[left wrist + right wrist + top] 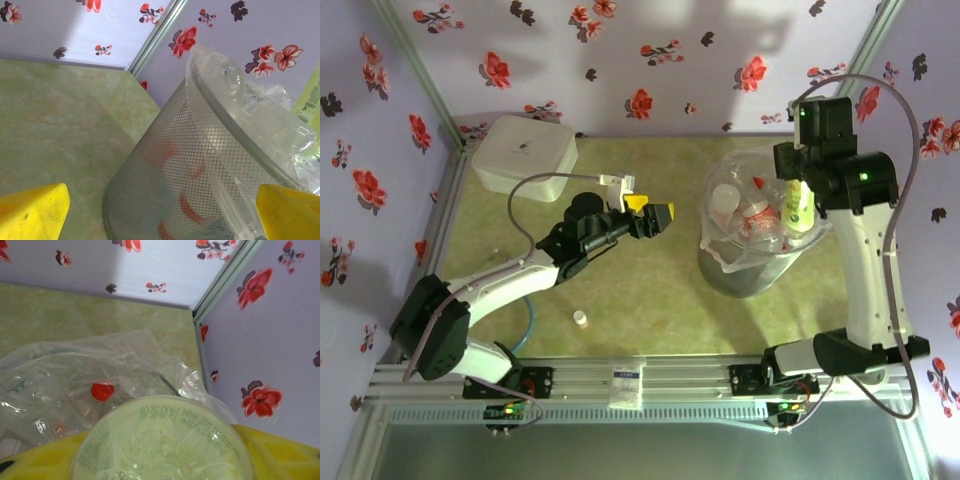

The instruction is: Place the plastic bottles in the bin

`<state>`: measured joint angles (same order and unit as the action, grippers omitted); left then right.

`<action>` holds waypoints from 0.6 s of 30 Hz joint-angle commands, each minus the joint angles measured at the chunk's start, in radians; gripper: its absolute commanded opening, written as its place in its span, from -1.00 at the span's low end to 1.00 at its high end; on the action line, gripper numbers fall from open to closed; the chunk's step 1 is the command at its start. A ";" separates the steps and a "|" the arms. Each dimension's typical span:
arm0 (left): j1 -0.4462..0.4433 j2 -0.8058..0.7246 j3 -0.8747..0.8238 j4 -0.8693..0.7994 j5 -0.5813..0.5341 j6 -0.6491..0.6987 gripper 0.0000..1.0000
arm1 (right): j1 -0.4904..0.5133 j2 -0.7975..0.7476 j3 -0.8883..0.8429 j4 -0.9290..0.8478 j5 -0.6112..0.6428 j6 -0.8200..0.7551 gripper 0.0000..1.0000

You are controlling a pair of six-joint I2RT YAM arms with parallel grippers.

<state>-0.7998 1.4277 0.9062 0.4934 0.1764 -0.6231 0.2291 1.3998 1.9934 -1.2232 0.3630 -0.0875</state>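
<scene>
Plastic bottles (752, 212): several inside bin (718, 262), exact count unclear
Pale green bottle (801, 212): one, above bin
Right gripper (797, 190): clamped on pale green bottle
Left gripper (653, 213): fingers apart, empty, beside bin
Table (650, 300): one loose white cap (580, 317), one white box (525, 153)

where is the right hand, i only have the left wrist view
Observer: The right hand is above the open top of the bin, shut on the pale green bottle.
Operator: ok and is my left hand touching the bin
Observer: No. In the top view the left hand sits to the left of the bin, open and empty, with a strip of bare table between them.
</scene>
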 commanded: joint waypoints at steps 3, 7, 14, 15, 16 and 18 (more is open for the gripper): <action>-0.007 -0.010 0.000 0.008 -0.008 -0.013 0.93 | -0.017 0.082 0.001 -0.037 -0.112 0.000 0.01; -0.006 -0.010 -0.006 0.007 -0.008 -0.015 0.93 | -0.017 0.138 -0.024 -0.028 -0.128 0.028 0.05; -0.006 -0.018 -0.018 0.001 -0.012 -0.007 0.93 | -0.028 0.226 -0.007 -0.103 -0.172 0.066 0.13; -0.006 -0.016 -0.020 0.001 -0.011 -0.007 0.93 | -0.029 0.231 -0.011 -0.109 -0.174 0.073 0.14; -0.005 -0.015 -0.020 0.003 -0.012 -0.007 0.94 | -0.029 0.232 -0.023 -0.112 -0.178 0.076 0.14; -0.004 -0.012 -0.021 0.005 -0.013 -0.009 0.94 | -0.030 0.225 -0.050 -0.108 -0.185 0.085 0.14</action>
<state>-0.7998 1.4277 0.8982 0.4862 0.1764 -0.6239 0.2005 1.6218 1.9709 -1.2835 0.2573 -0.0746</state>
